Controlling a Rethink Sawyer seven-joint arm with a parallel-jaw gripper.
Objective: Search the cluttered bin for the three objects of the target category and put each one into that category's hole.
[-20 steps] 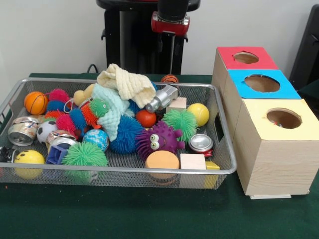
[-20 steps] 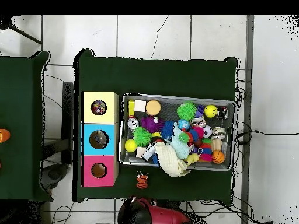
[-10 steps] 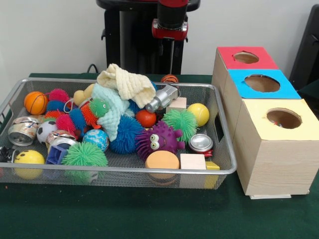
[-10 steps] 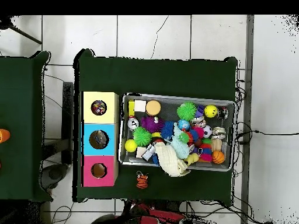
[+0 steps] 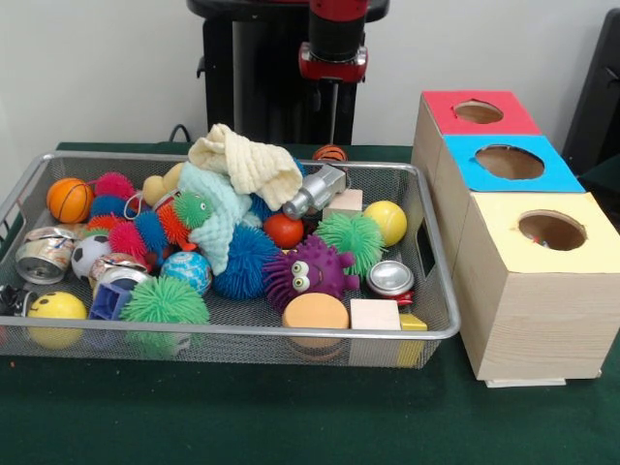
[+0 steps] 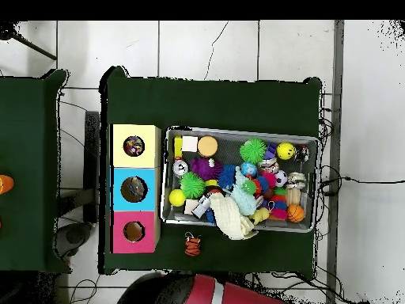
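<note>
Tiger toy (image 6: 192, 245) on tabletop beside bin (image 6: 241, 231): we judge light, soft; take by string. Tool (image 5: 332, 60) state unclear.

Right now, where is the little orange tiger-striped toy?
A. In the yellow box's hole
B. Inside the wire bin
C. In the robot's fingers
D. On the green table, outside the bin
D: the overhead view shows the tiger-striped toy lying on the green table, just outside the wire bin rim on the robot's side.
</note>
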